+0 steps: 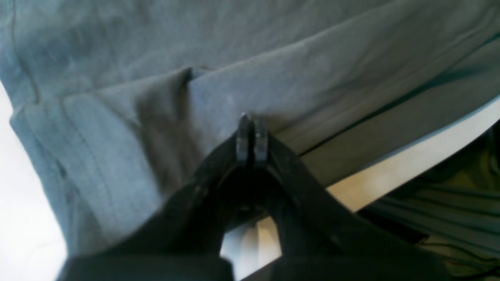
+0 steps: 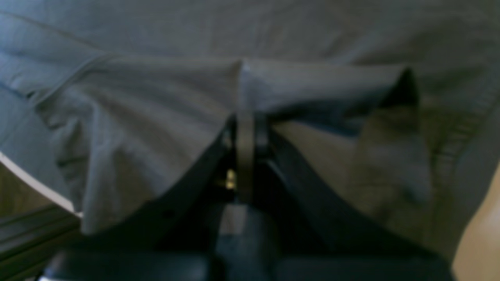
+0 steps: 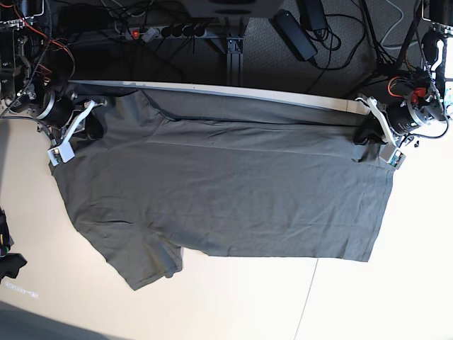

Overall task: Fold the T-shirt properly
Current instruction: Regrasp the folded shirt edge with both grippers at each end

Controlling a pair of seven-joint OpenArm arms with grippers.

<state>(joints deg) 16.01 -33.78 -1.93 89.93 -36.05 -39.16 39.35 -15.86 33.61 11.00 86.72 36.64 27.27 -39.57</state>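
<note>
We have both claws, the left gripper and right gripper, clenched on the far edge of the T-shirt, spread across the table, likely so 2 grips fold it evenly.

Lab: cable tangle, power strip.

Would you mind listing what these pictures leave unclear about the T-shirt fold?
- Base view: the T-shirt far sleeve and collar, hidden under the folded-over strip.
- Right wrist view: blur hides how many layers the right gripper pinches.
- Left wrist view: the left gripper covers the edge it holds.
</note>
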